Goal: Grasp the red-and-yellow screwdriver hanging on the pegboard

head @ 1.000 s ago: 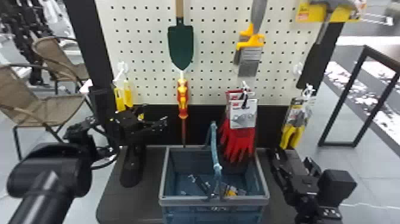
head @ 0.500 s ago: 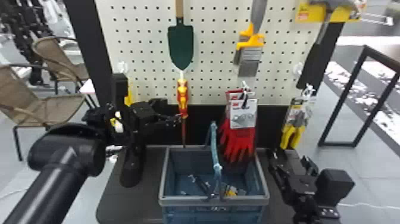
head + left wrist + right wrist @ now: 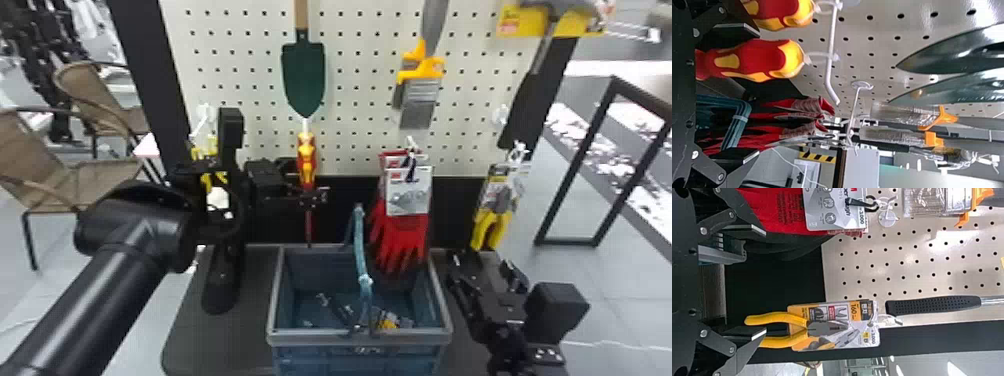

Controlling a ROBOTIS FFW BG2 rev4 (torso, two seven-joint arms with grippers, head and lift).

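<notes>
Our left end effector (image 3: 756, 92) stands open, fingers on either side of the handle of the red-and-yellow screwdriver (image 3: 306, 155), which hangs on the pegboard (image 3: 360, 75) beneath a green trowel (image 3: 302, 77). Our right end effector (image 3: 758, 280) sits open, low beside the blue crate (image 3: 357, 336).

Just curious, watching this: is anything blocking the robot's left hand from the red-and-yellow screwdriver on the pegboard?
Nothing visible does. The left hand is open, its fingers either side of the red-and-yellow screwdriver. The green trowel hangs above it, out of the way.

Pegboard (image 3: 360, 75) holds screwdriver (image 3: 306, 155), trowel (image 3: 302, 85), brush (image 3: 417, 95), gloves (image 3: 400, 235), pliers (image 3: 492, 210); crate (image 3: 357, 337) on table (image 3: 220, 345).
</notes>
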